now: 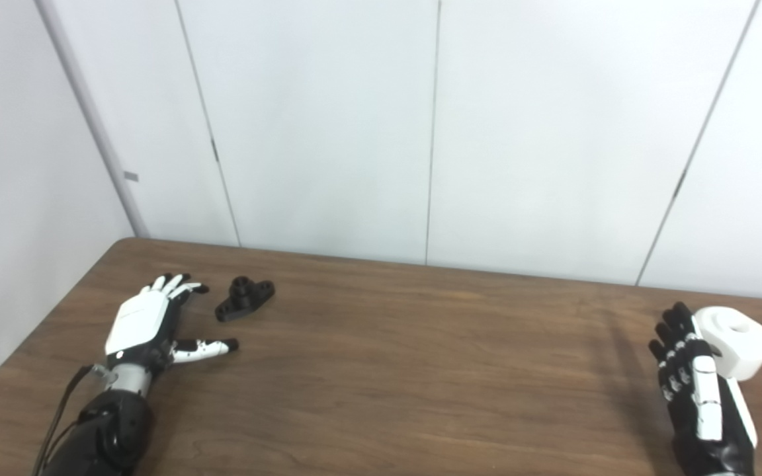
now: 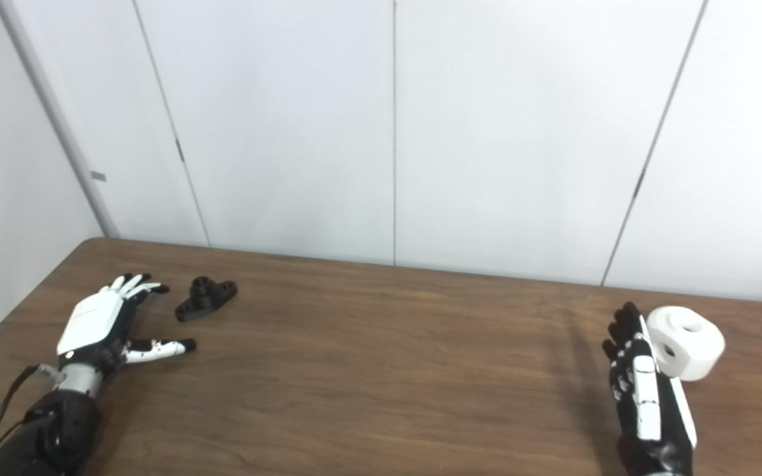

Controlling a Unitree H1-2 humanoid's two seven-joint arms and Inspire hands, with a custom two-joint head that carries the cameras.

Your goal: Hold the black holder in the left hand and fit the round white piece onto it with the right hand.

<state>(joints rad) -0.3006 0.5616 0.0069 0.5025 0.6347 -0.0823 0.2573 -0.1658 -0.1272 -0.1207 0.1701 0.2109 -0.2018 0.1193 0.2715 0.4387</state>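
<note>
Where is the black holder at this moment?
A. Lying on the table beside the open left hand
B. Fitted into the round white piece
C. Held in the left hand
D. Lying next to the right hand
A: the black holder lies on the table, apart from the open left hand.

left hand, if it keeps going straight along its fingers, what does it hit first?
Probably nothing: the left hand points toward the table's far-left edge, and the black holder lies off to the right of that line. Depth is unclear, though.
</note>
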